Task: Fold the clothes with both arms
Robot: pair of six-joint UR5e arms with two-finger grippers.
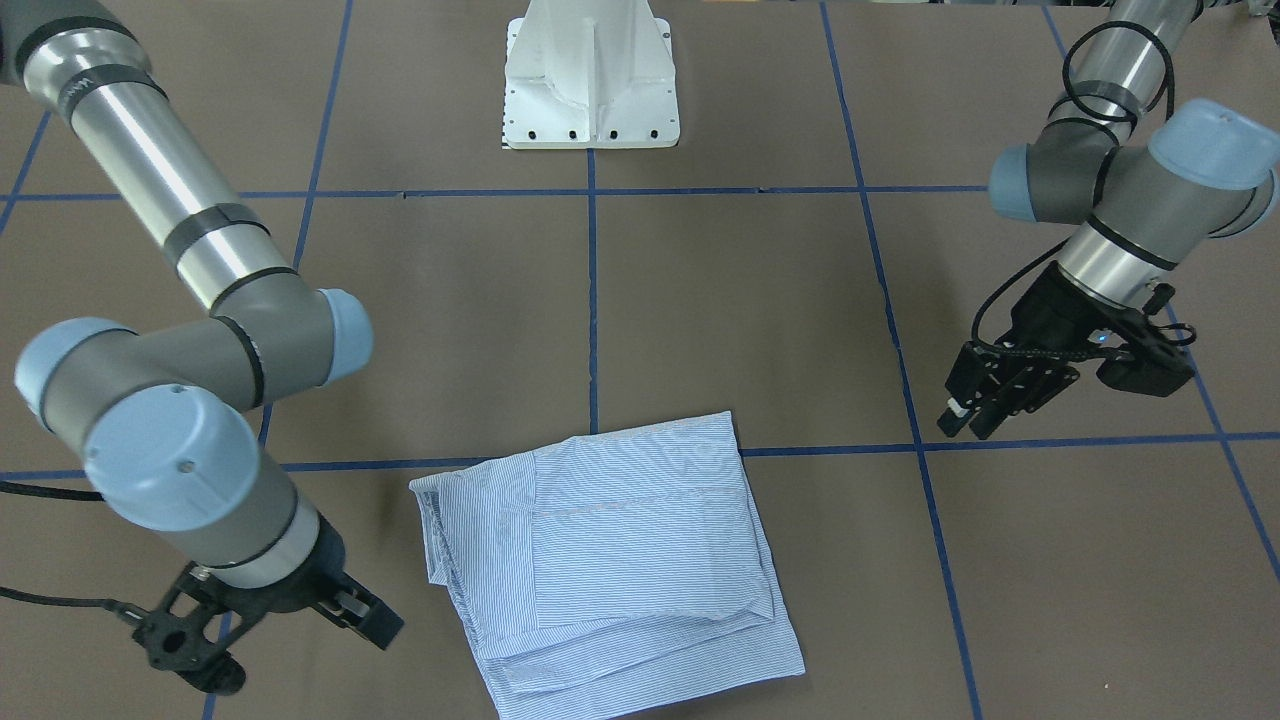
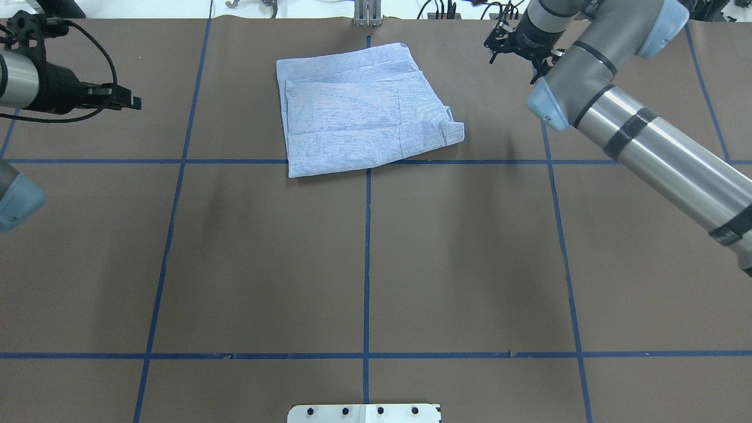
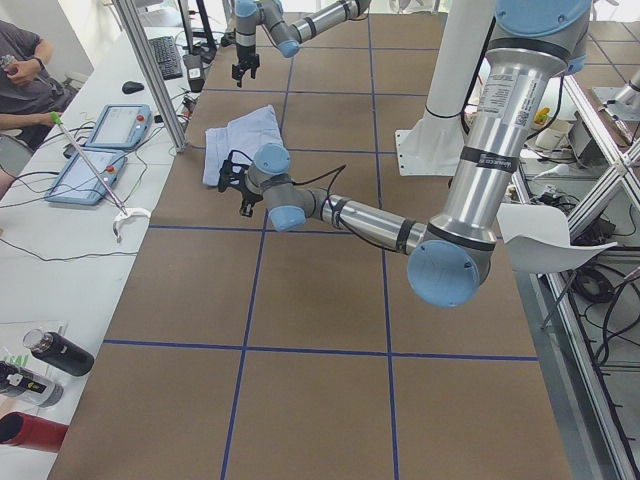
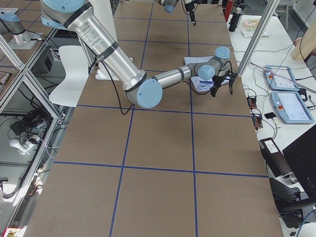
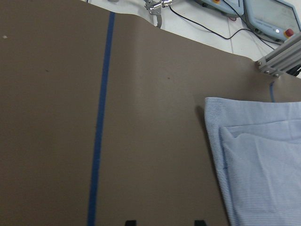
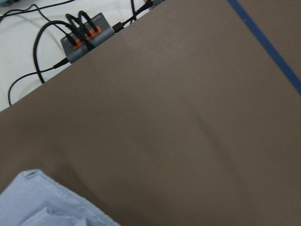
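The striped light blue shirt (image 1: 620, 560) lies folded into a rough rectangle near the table's far edge (image 2: 364, 108). Neither gripper touches it. My left gripper (image 1: 965, 418) hovers well to the side of it, above the table (image 2: 134, 103). The left wrist view shows its two fingertips (image 5: 130, 222) apart with nothing between them, and the shirt's edge (image 5: 263, 165) to the right. My right gripper (image 1: 368, 612) hovers beside the shirt's other side (image 2: 500, 48). It looks open and empty. The right wrist view shows only a corner of the shirt (image 6: 47, 202).
The white pedestal base (image 1: 590, 80) stands at the robot's side of the brown table with blue tape lines (image 2: 367, 247). A metal post (image 2: 367, 14) and a cable hub (image 6: 84, 35) sit just past the far edge. Operators' pendants (image 3: 100, 150) lie on the side bench.
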